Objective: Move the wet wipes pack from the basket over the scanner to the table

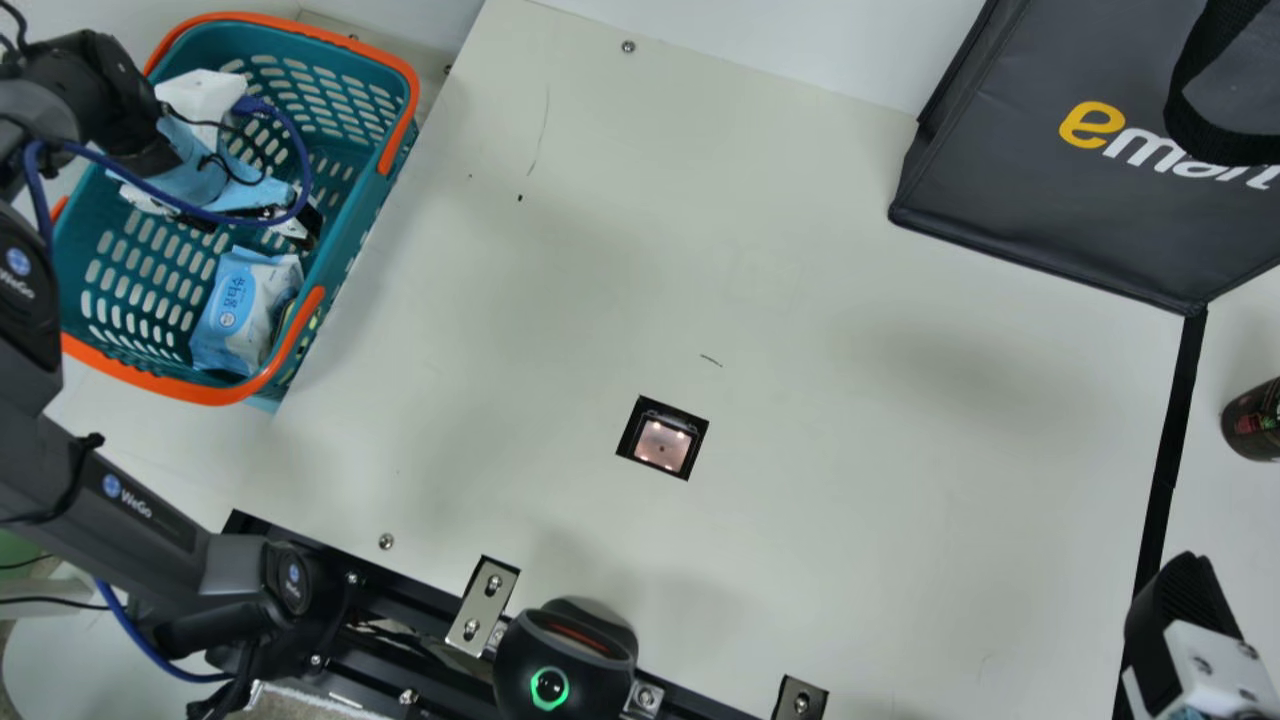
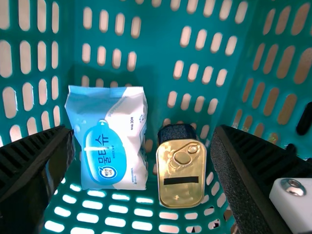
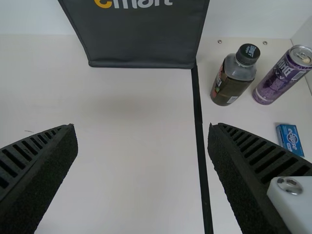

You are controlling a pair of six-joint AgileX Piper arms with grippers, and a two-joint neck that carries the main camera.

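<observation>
Through the main view I see my left tool [image 1: 262,212] over a teal perforated plastic basket with orange handles [image 1: 200,390]. The left wrist view shows the tool open and empty, its black ribbed fingers [image 2: 246,170] wide apart. The wet wipes pack, a soft light-blue and white pouch [image 1: 230,310], lies inside the basket, just beside a gold rectangular tin with a pull ring [image 2: 181,168]. A square black-framed scanner window [image 1: 662,440] is set in the cream counter [image 1: 800,300]. My right tool [image 1: 1180,610], at the main view's lower right, is likewise open and empty. The right wrist view shows a dark grey bag [image 3: 141,36], a black-capped bottle [image 3: 234,80], a purple can [image 3: 282,78] and a small blue box [image 3: 291,140].
</observation>
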